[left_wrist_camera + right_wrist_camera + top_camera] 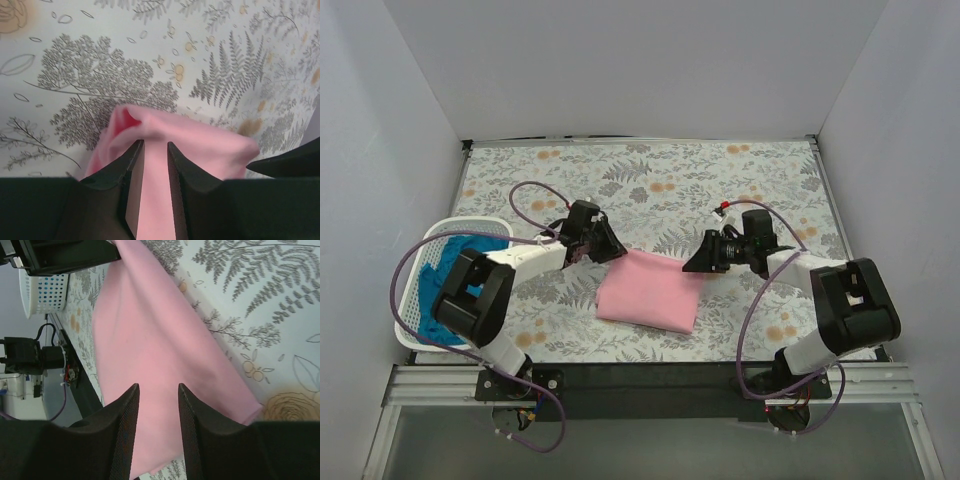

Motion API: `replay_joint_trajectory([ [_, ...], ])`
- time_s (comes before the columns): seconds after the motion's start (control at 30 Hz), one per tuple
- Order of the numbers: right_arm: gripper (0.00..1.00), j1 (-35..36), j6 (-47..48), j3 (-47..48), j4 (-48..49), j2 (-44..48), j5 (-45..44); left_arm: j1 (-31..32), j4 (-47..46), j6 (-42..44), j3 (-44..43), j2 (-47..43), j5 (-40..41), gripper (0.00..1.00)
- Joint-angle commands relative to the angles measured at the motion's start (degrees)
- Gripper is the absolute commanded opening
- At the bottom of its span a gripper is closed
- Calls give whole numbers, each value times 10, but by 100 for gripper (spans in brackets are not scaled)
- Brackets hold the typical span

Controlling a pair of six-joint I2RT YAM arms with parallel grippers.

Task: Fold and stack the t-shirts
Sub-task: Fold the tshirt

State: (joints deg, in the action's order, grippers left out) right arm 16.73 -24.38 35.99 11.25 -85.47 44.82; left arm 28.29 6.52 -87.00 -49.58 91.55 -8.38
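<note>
The light pink t-shirt (645, 295) lies folded into a rough rectangle in the middle of the flowered table. My left gripper (613, 253) is at its far left corner. In the left wrist view the left gripper (155, 144) has its jaws a narrow gap apart, with the pink t-shirt (200, 145) showing through the gap and a raised fold just beyond the tips. My right gripper (692, 265) is at the far right corner. It stands open (158, 386) above the flat pink t-shirt (150, 340), holding nothing. The teal-blue t-shirt (445, 265) lies crumpled in the basket.
A white lattice basket (470, 220) stands at the table's left edge, also visible in the right wrist view as the basket (45, 295). White walls close in the table on three sides. The black rail with the arm bases (650, 375) runs along the near edge.
</note>
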Motion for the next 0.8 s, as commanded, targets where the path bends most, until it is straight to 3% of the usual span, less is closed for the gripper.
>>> replay_joint_trajectory([
  [0.0, 43, -33, -7, -7, 80, -47, 33, -22, -47, -11, -5, 32, 11, 24],
  [0.23, 38, -80, 1, 7, 105, -140, 69, -39, -57, -35, -6, 100, -8, 22],
  [0.5, 43, -67, -71, 2, 98, 22, 114, -36, -52, -32, 40, -73, -23, 24],
  [0.77, 53, 76, -152, -77, 149, 114, 70, -12, -32, -59, 149, -222, -65, 26],
])
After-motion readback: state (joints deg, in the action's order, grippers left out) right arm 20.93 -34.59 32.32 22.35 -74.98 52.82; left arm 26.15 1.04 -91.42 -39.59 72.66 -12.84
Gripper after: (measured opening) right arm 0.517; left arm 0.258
